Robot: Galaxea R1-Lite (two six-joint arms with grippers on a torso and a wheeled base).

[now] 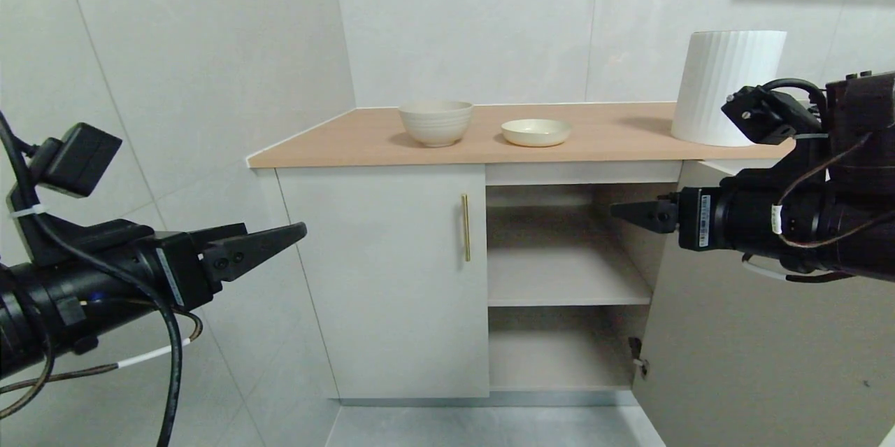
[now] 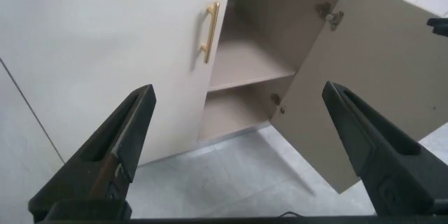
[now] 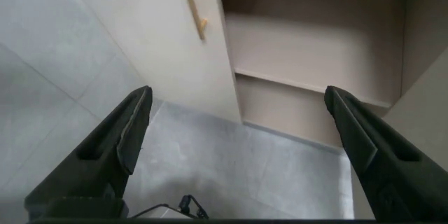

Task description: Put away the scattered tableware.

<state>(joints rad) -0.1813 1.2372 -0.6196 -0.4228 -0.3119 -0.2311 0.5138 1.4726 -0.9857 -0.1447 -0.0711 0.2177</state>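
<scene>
Bowl and shallow dish are set on the countertop, near each other but not touching, both upright. Both look glazed and stiff, so likely slippery and breakable if dropped. The bowl is judged the heavier. It is best taken by the rim wall, one finger inside and one outside. The dish is low and probably light, with a thin flared rim, so a slanted rim pinch is suggested and the hold is expected to be marginal.

Left gripper is held low at the left, in front of the tiled wall, jaws spread wide, nothing held. Right gripper is level with the upper opening of the cabinet, also wide, nothing held.

Closed door carries a gold handle. The open door is swung out, with the middle shelf exposed. That door stands just under the right arm and could be struck. A white ribbed container sits at the countertop's right end, apart from the dish, and is to be avoided on a right-arm approach.
</scene>
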